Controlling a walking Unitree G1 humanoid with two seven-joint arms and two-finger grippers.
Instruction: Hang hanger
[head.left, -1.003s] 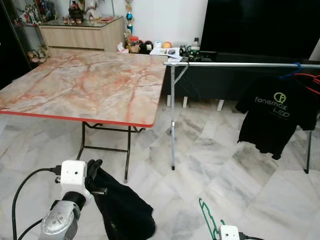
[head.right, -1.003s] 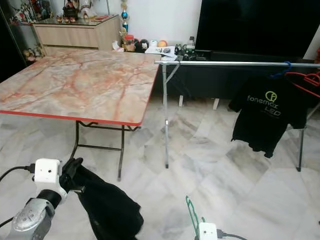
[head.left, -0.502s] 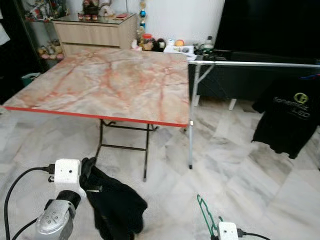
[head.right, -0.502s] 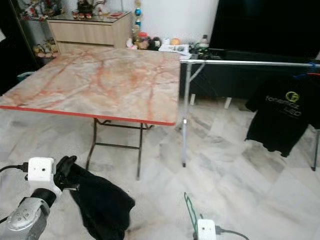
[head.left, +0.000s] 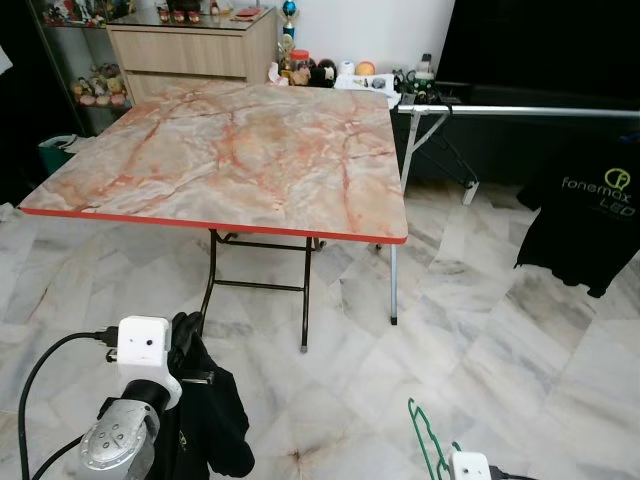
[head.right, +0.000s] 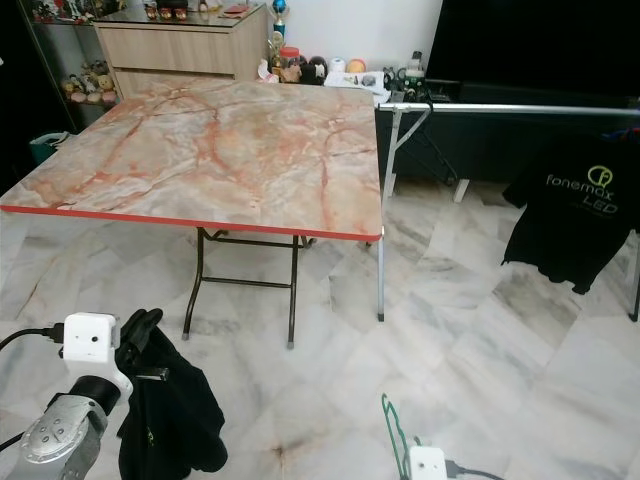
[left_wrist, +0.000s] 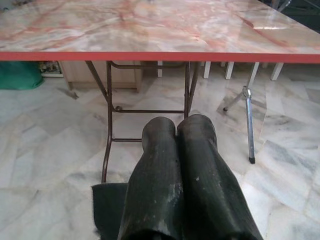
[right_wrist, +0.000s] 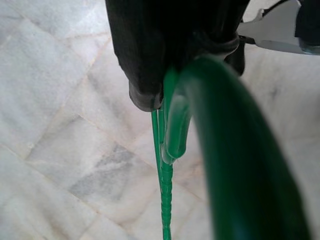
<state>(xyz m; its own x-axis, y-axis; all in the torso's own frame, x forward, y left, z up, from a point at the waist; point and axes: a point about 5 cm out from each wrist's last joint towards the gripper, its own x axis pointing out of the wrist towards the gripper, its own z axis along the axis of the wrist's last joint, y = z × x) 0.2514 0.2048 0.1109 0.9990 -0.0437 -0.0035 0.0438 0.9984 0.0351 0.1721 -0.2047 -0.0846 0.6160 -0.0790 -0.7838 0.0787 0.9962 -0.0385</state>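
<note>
At the lower right of the left eye view, the right gripper (right_wrist: 170, 75) is clamped on the green hanger (head.left: 428, 447), whose long axis rises upright, its lower part cut off. At lower left, the left gripper (left_wrist: 177, 145), fingers pressed together, pinches a black garment (head.left: 210, 425).

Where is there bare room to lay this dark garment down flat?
The marble-top table is bare from its red front edge to the far side. The clutter sits behind it, on the low unit. The rail to the right already carries a black T-shirt.
</note>
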